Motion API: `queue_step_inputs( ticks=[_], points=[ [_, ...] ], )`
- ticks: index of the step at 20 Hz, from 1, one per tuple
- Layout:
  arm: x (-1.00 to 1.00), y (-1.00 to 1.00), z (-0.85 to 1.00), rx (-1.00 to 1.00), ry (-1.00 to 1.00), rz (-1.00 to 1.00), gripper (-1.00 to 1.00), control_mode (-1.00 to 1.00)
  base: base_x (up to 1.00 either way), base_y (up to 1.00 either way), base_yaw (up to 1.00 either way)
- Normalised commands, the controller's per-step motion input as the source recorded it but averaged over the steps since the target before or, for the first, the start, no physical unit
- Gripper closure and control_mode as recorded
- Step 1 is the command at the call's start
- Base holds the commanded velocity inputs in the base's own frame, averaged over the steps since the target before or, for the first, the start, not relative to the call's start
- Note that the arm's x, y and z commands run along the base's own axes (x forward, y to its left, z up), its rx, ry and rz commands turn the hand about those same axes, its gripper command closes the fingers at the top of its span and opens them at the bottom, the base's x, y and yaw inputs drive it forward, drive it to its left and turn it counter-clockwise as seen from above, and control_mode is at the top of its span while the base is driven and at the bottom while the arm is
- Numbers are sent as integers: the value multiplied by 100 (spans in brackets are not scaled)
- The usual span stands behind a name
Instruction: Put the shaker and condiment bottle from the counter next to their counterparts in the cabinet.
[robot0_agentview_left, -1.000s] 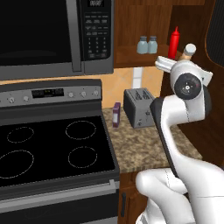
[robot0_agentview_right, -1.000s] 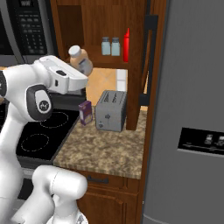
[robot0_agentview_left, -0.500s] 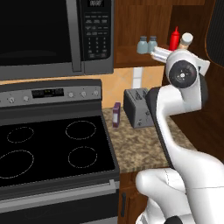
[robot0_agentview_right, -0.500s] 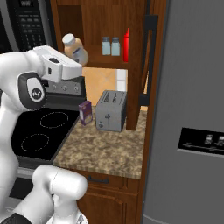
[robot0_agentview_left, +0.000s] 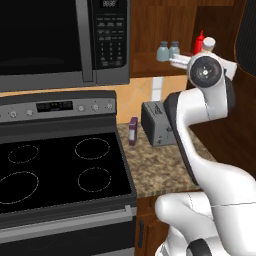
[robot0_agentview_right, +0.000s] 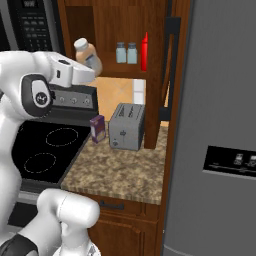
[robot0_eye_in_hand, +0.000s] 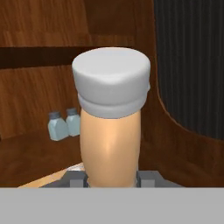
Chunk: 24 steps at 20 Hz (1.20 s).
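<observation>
Both fingers (robot0_eye_in_hand: 148, 178) clamp condiment bottle (robot0_eye_in_hand: 111, 144) | gripper (robot0_eye_in_hand: 111, 179) closed on base

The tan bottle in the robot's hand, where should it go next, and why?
Probably forward and a bit down onto the cabinet shelf, beside the red squeeze bottle. The gripper is shut on the tan condiment bottle, held up in the air in front of the shelf. Both shakers already stand there together, so this bottle looks like the last piece.

The kitchen is evenly and softly lit throughout, with no glare. The cabinet (robot0_agentview_right: 112, 30) interior is clearly visible. Edges are rendered slightly soft, and no distortion is seen.
</observation>
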Motion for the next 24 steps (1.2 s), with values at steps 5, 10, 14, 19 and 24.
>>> queue_step_inputs(
  ticks=[5, 10, 14, 19, 24],
  points=[
    [33, 0, 1, 0, 30, 0, 100, -100, 0, 0, 0],
    [13, -1, 3, 0, 10, 1, 100, -100, 0, 0, 0],
    [26, 0, -3, 0, 2, 1, 100, -100, 0, 0, 0],
    [44, -6, -1, 0, 0, 0, 100, -100, 0, 0, 0],
    [33, -14, 0, 0, 0, 0, 100, -100, 0, 0, 0]
  ],
)
